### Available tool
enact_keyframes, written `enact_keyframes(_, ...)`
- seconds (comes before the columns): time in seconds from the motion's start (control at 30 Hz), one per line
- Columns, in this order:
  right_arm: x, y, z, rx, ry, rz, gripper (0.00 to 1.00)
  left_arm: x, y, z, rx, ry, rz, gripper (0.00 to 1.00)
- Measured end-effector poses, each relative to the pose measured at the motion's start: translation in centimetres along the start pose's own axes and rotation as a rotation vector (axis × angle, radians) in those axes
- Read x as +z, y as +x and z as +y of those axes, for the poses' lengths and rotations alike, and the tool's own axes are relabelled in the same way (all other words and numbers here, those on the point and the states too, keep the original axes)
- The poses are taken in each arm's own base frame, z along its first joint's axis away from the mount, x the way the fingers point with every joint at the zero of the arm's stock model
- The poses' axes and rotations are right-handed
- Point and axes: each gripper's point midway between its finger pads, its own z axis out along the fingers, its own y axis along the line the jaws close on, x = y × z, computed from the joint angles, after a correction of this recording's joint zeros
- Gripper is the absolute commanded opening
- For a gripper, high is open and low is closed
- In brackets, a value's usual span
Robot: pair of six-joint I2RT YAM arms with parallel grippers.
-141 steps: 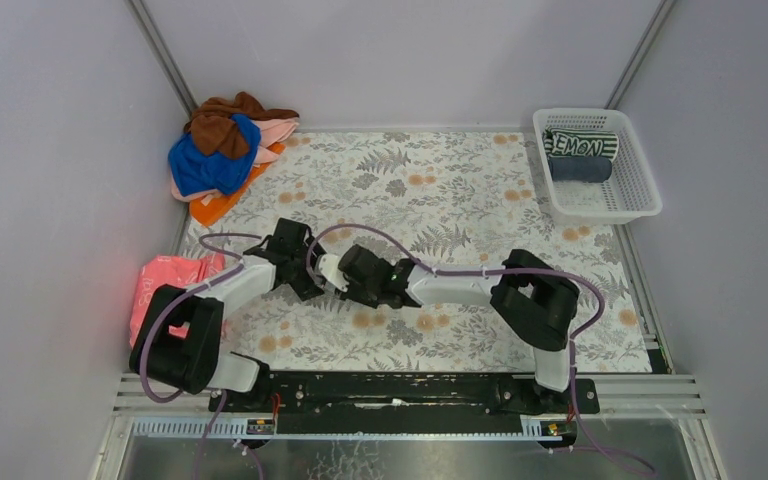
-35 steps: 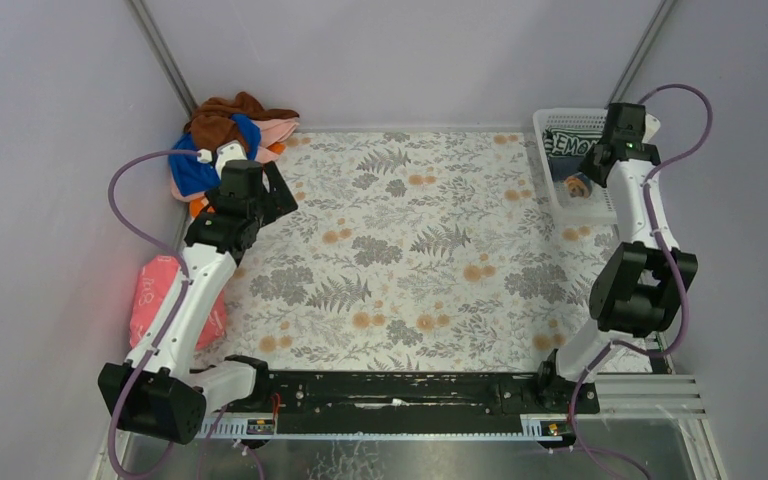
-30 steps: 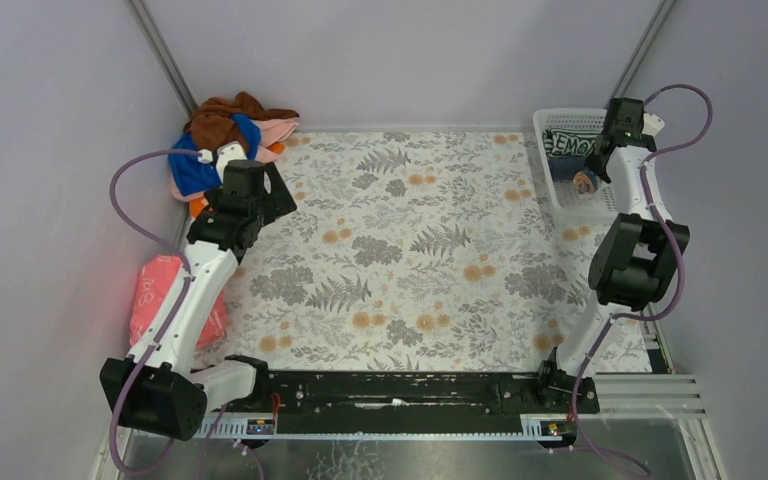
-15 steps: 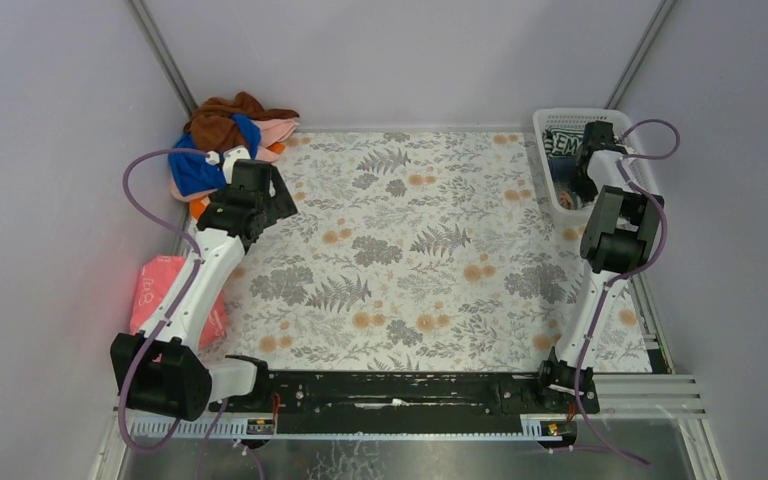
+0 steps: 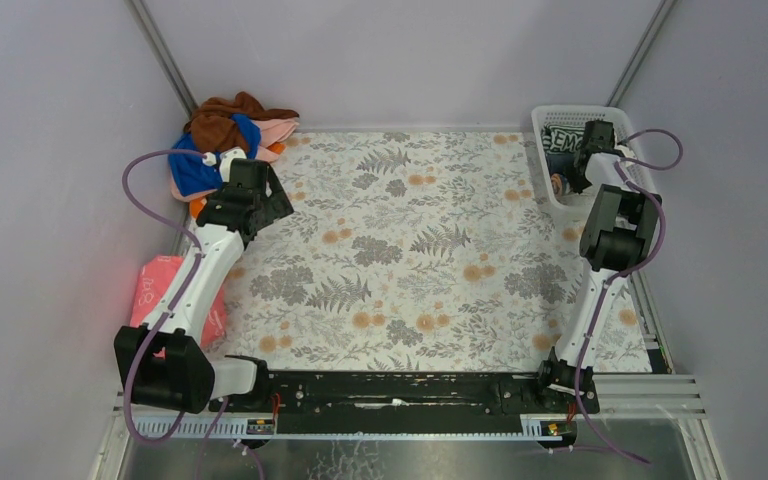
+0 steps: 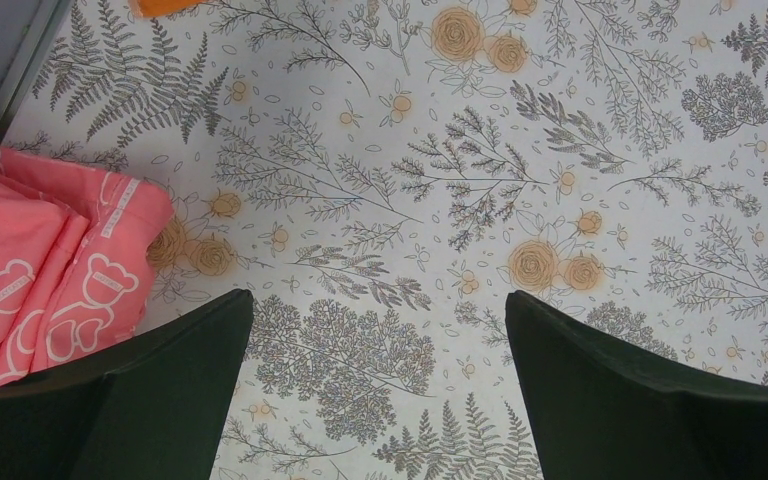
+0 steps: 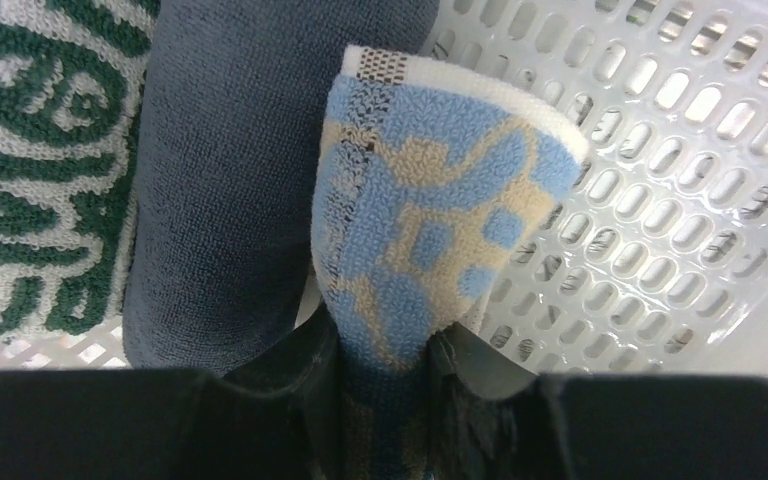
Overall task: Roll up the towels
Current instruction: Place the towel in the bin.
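My right gripper [image 7: 385, 360] is shut on a rolled blue and tan towel [image 7: 430, 210] and holds it inside the white basket [image 7: 660, 200], beside a dark grey roll [image 7: 230, 170] and a green and white roll [image 7: 40, 150]. In the top view that gripper [image 5: 572, 178] is over the basket [image 5: 632, 185]. My left gripper [image 6: 375, 400] is open and empty above the floral mat [image 6: 480, 180], near the towel pile [image 5: 222, 150] at the back left. A folded pink towel [image 6: 40, 260] lies at the mat's left edge.
Walls close in the table on the left, back and right. The pink towel [image 5: 165, 295] lies beside the left arm. An orange towel corner [image 6: 165, 6] shows at the top of the left wrist view.
My right arm has swung from the mat's middle to the basket and lowered the blue and tan roll into it. My left arm has moved to the back left, near the pile.
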Motion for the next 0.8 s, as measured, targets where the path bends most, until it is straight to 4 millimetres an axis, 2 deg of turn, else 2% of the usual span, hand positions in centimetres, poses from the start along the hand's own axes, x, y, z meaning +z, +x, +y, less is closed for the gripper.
enact_keyframes(0.17,0.6,0.1,1.1,0.074,-0.036,0.000,0.42,0.0,0.0,0.0,0.000,0.000,0.001,0.97)
enact_keyframes(0.33,0.7,0.3,1.4,0.110,-0.049,0.011,0.52,0.0,0.1,-0.1,0.000,0.006,0.004,0.97)
enact_keyframes(0.63,0.4,0.3,1.4,0.128,-0.059,0.008,0.59,0.0,0.2,-0.3,-0.001,0.020,0.010,0.97)
enact_keyframes(0.8,-0.4,0.8,0.6,0.135,-0.053,0.014,0.70,-0.2,0.1,-0.4,-0.002,0.025,0.009,0.97)
